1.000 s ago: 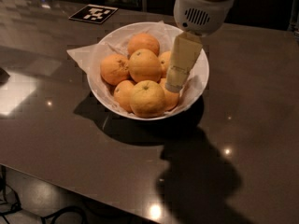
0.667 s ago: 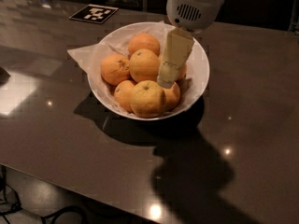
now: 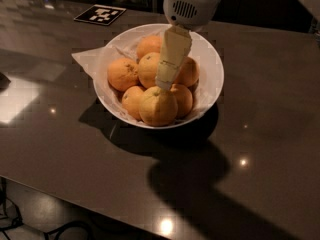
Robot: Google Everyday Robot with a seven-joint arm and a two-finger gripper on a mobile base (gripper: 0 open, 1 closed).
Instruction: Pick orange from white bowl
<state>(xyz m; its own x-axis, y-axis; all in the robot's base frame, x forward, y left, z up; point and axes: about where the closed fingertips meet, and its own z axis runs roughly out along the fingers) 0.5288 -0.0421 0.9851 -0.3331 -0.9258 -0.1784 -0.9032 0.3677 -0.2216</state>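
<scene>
The white bowl point(image 3: 212, 59) stands on a dark glossy table, lined with crumpled white paper and holding several oranges. The orange point(image 3: 148, 68), large and evenly light orange, lies in the middle of the pile. A speckled orange point(image 3: 122, 74) lies at the left and a yellower one point(image 3: 158, 106) at the front. My gripper point(image 3: 164, 84) points down from above, still over the bowl. Its tip is just to the right of the middle orange and above the front one. It hides part of the oranges behind it.
A black-and-white marker tag point(image 3: 100, 14) lies on the table behind the bowl at the left. A corner of the paper point(image 3: 86, 58) sticks out over the bowl's left rim. The table's front edge point(image 3: 75, 196) runs across the lower left, with cables on the floor below.
My gripper has moved left across the bowl, from over the right-hand oranges to the middle of the pile. The oranges and bowl have not moved.
</scene>
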